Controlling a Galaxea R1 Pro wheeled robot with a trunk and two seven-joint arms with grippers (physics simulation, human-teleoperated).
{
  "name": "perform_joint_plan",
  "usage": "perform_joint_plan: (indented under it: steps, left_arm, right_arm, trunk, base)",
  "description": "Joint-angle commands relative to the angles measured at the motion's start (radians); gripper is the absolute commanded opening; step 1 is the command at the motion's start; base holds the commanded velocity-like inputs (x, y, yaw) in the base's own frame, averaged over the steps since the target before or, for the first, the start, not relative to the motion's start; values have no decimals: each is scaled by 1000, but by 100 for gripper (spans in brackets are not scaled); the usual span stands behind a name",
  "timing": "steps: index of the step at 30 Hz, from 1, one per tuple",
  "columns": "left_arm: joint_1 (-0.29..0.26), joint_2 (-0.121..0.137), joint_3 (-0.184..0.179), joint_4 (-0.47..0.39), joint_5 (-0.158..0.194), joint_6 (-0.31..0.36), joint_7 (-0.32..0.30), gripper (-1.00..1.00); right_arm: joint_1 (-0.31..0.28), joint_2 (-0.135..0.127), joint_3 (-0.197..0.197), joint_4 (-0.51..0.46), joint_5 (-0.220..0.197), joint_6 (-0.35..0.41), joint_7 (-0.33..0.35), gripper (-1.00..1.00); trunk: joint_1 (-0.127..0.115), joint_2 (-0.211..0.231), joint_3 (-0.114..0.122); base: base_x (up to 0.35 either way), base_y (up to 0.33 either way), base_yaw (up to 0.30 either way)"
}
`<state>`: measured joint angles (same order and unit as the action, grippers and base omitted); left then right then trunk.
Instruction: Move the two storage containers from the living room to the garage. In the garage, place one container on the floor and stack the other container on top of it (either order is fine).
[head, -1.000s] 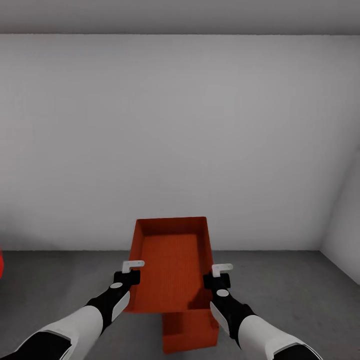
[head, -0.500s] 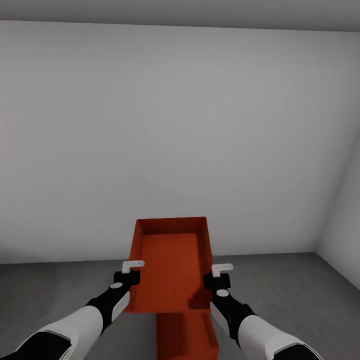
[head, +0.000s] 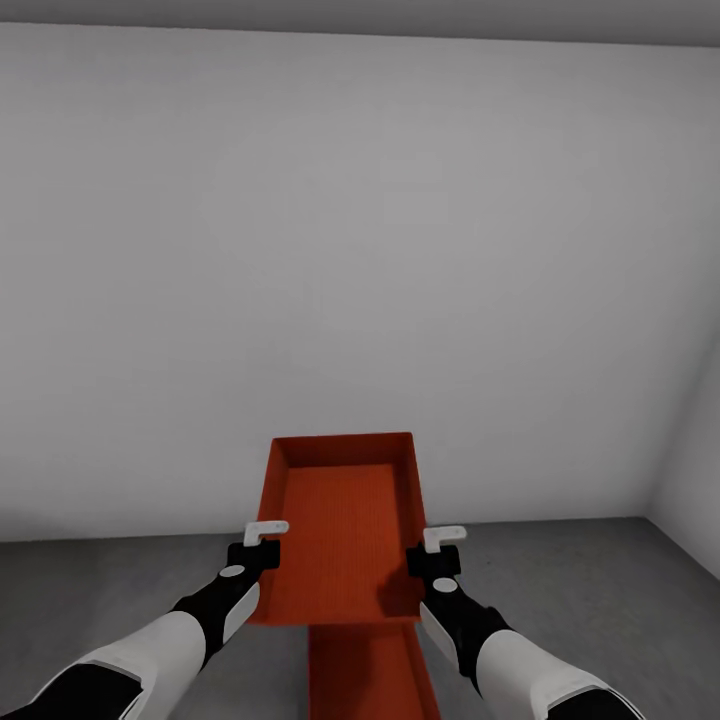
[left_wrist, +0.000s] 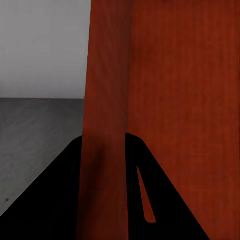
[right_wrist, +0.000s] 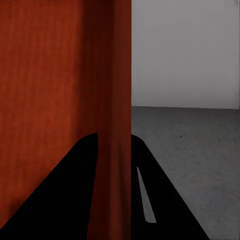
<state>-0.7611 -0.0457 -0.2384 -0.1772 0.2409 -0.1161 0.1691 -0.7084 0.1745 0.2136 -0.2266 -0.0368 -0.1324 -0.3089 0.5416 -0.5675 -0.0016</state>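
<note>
Both of the 2 orange-red bins are already in the garage. The lower storage container (head: 368, 672) sits on the concrete floor (head: 120, 585) at the bottom centre of the head view, partly hidden. The upper storage container (head: 346, 528) hangs in the air just above it in the lower middle of the frame, carried level between both arms. So 1 bin looks placed; the stacking is what remains.

The left gripper (head: 262, 541) pinches the carried bin's left wall, and the left wrist view shows that thin wall running between its dark fingers (left_wrist: 55, 200). The right gripper (head: 438, 550) pinches the right wall the same way, its fingers (right_wrist: 165, 200) straddling it.

The held bin sits a little left of the one below, so I judge the rims need lining up before lowering. There is open floor on both sides; the grey back wall (head: 350, 250) stands beyond, and a side wall (head: 695, 450) closes in at the right edge.
</note>
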Motion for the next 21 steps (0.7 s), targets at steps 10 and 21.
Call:
perform_joint_plan:
  steps: [10, 21]
  left_arm:
    - [-1, 24, 60, 1, -2, -43, 18, -100]
    - [-1, 24, 60, 2, -2, -43, 18, -100]
  right_arm:
    - [0, -16, -29, 10, -15, -9, -29, -100]
    - [0, -16, -29, 10, -15, -7, -29, -100]
  trunk:
    - [0, 0, 3]
    - [0, 0, 3]
  base:
    - [15, 0, 139]
    - [0, 0, 6]
